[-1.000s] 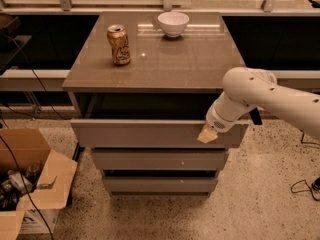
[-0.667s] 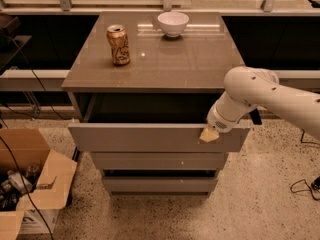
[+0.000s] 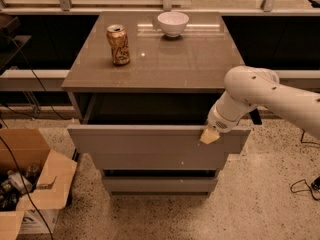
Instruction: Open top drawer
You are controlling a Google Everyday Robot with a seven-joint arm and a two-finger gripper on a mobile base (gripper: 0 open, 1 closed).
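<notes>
The top drawer [image 3: 150, 146] is the widest grey-brown front of the cabinet and stands pulled out, with a dark gap behind its upper edge. My gripper [image 3: 210, 135] reaches in from the right on a white arm [image 3: 260, 94]. Its tan fingertip hangs in front of the drawer's face near the right end. Below it a shorter drawer front [image 3: 160, 184] sits further back.
On the cabinet top [image 3: 190, 64] stand a gold can [image 3: 118, 45] at the left and a white bowl [image 3: 173, 23] at the back. An open cardboard box [image 3: 30, 189] with clutter sits on the floor at the left. Cables trail at the left and at the far right [image 3: 302, 184].
The top drawer has slid a little further out toward the camera, and the gripper has stayed almost in place.
</notes>
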